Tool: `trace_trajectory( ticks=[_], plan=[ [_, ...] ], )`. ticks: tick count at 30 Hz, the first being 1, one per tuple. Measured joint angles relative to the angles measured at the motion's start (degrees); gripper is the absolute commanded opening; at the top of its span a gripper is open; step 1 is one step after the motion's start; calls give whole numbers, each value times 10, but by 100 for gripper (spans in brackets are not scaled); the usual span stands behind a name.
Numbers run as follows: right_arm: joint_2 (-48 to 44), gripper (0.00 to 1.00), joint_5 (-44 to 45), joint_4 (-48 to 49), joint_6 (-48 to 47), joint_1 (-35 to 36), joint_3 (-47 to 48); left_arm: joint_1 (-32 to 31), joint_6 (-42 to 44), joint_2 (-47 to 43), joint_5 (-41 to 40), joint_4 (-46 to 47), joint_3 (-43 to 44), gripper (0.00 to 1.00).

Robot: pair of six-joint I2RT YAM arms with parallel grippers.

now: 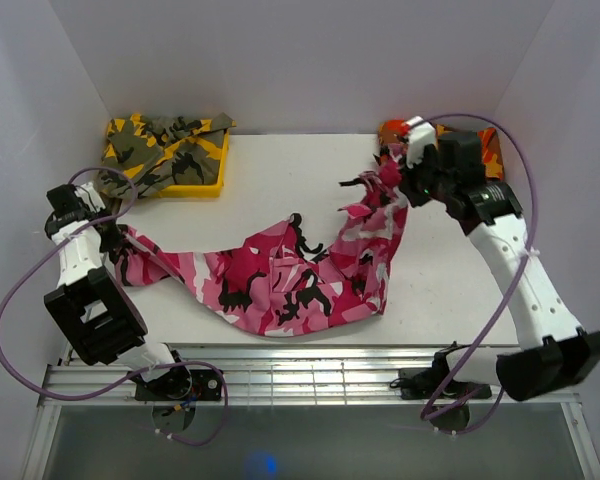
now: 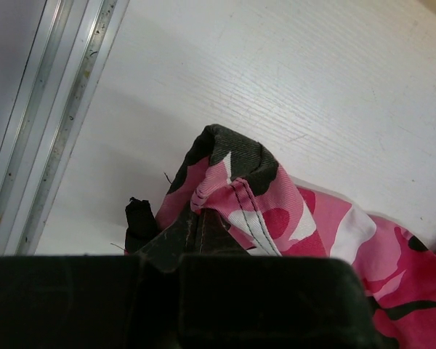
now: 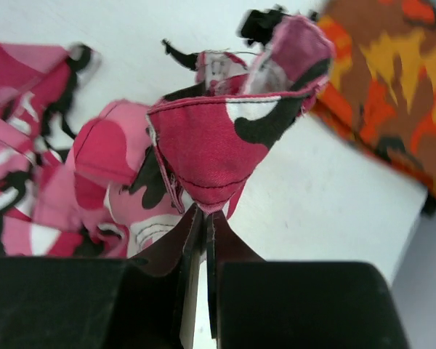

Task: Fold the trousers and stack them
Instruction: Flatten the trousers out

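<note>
left gripper [image 2: 196,231], its arm doubled back along the left edge of the table [image 1: 280,180], pinches one end of the trousers [image 1: 280,285]; right gripper [image 3: 200,212], arm stretched toward the far right corner, pinches the other end, held raised, with the cloth draped across between them.

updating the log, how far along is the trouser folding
Early. Done: both ends of the trousers are gripped, left jaws shut on one end at the left edge of the table, right jaws shut on the other, raised at the far right. In hand: the cloth spans between them, its middle on the table. Left: no fold yet, nothing stacked.
</note>
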Motion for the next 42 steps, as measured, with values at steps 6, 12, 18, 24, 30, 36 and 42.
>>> trace_trajectory(
  ticks=[6,12,18,24,30,36,42],
  plan=[
    [-170,8,11,-9,-23,-154,-209,0,4,-1,-10,14,0,0],
    [-237,8,33,-34,-51,-252,-306,15,6,-5,-21,29,0,0],
    [-187,8,28,-51,-80,-315,-323,39,24,-3,-11,31,7,0],
    [-180,8,14,-70,-160,-358,-369,48,121,14,37,8,26,0],
    [-180,71,15,-122,-241,-394,-398,48,235,24,53,-26,26,69],
    [-112,96,-49,-220,-316,-444,-266,53,320,23,91,-94,61,98],
    [33,91,-150,-261,-375,-447,-59,46,393,68,193,-190,234,98]
  ],
)
